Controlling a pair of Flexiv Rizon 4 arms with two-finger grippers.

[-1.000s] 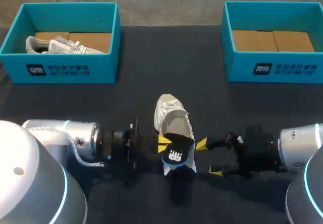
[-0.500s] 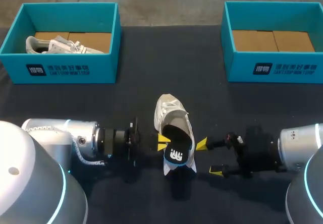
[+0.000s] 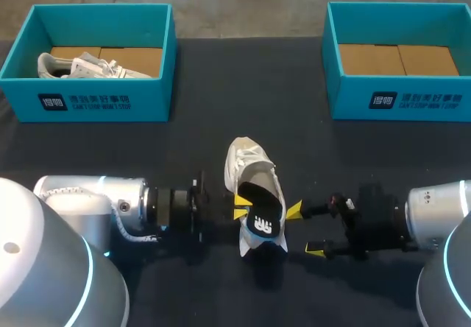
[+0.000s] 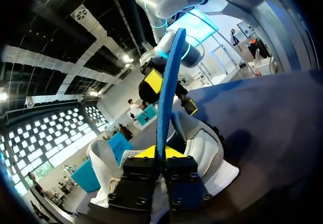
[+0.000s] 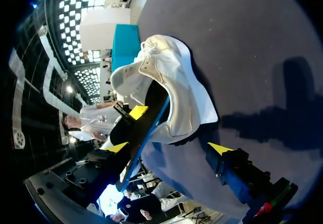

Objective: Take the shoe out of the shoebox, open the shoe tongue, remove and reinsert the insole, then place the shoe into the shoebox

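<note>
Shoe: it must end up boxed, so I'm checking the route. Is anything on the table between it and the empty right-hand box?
Nothing visible does: only bare table lies between the shoe and the right shoebox. The left gripper holds the insole at the shoe's opening.

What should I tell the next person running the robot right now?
Left gripper: shut on the insole, which is partly inside the white shoe and sticks out at its heel.
Right gripper: open, beside the heel.
Done: shoe out, lying on the table.
Left: finish the insole step, then box the shoe; the right shoebox is empty.
</note>
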